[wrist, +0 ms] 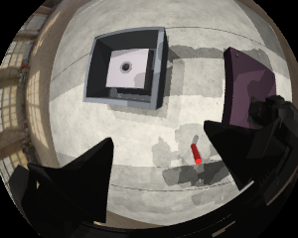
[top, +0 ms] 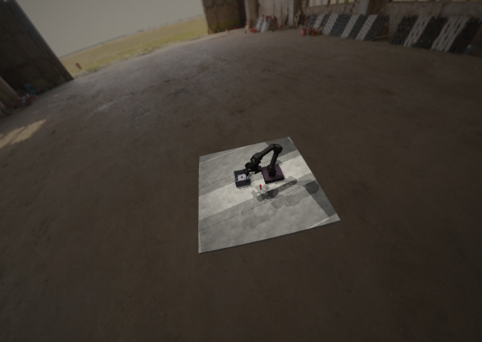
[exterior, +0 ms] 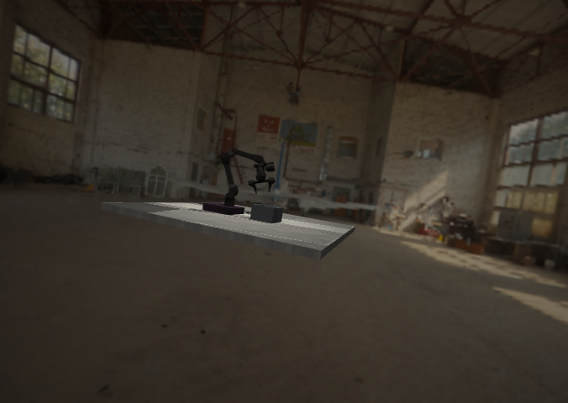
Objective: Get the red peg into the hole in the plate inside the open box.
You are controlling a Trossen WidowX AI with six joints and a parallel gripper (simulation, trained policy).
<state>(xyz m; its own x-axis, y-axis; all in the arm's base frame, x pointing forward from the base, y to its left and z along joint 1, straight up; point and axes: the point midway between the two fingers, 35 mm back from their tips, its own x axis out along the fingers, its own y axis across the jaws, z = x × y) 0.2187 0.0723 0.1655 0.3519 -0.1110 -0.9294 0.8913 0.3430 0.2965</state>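
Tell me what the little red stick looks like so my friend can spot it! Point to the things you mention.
Find the big pale board (top: 225, 225) (wrist: 124, 154), then the black robot arm on its dark purple block (top: 277, 178) (wrist: 234, 94). Near that block and the open grey box (top: 242, 184) (wrist: 161, 69) is a short, thin red stick (top: 260, 187) (wrist: 196, 154). It's bright red, and much smaller than the box or block.

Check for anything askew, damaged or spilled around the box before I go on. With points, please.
Nothing stands out: the open box (top: 242, 184) (exterior: 265, 213) (wrist: 161, 69) looks intact, the red peg (top: 260, 187) (wrist: 196, 154) is outside it, and the claw (exterior: 263, 191) (wrist: 160, 133) is open, holding nothing.
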